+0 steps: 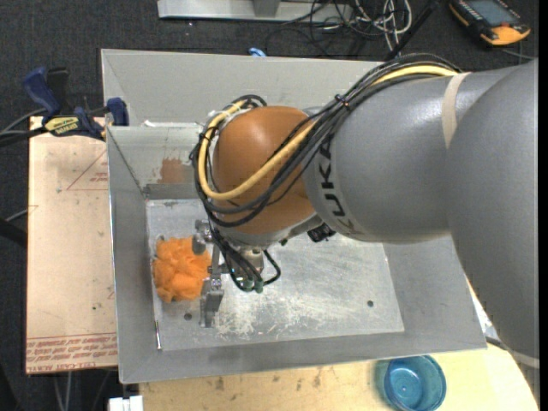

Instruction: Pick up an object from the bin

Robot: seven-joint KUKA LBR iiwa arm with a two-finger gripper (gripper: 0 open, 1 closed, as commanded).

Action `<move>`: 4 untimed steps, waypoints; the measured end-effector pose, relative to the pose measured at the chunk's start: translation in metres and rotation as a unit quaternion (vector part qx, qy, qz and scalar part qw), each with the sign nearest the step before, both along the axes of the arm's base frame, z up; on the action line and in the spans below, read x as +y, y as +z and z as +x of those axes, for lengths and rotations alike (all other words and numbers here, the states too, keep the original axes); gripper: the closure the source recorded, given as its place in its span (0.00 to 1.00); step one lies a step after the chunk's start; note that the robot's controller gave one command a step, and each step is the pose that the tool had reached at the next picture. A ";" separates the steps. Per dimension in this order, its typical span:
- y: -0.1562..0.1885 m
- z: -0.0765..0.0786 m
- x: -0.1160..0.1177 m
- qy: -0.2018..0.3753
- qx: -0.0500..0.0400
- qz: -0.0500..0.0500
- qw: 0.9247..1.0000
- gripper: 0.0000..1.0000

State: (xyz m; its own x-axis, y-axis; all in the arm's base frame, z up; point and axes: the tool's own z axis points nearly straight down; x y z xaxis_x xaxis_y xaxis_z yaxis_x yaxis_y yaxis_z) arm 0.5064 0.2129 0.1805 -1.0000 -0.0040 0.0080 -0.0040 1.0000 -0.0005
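Note:
An orange lumpy thing (175,271), like a crumpled foam or sponge piece, lies on the bin floor by the left wall. My gripper (206,268) is down at this thing's right edge. One metal finger (210,302) stands at its near side and the other (202,232) at its far side. The fingers are apart, with the right part of the orange lump between them. The gripper looks open and does not lift the thing, which rests on the floor.
The arm with its orange dome and cables hangs over the middle and back of the bin and hides the floor beneath. Pale scuffs and crumbs mark the floor along the front. The left wall is close beside the orange thing.

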 end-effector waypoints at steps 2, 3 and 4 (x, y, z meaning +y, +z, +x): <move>-0.045 0.004 0.003 -0.048 -0.006 0.001 0.999 0.00; -0.056 0.003 0.003 -0.091 -0.003 0.000 0.996 0.00; -0.046 0.004 0.020 -0.150 -0.005 0.000 0.989 0.00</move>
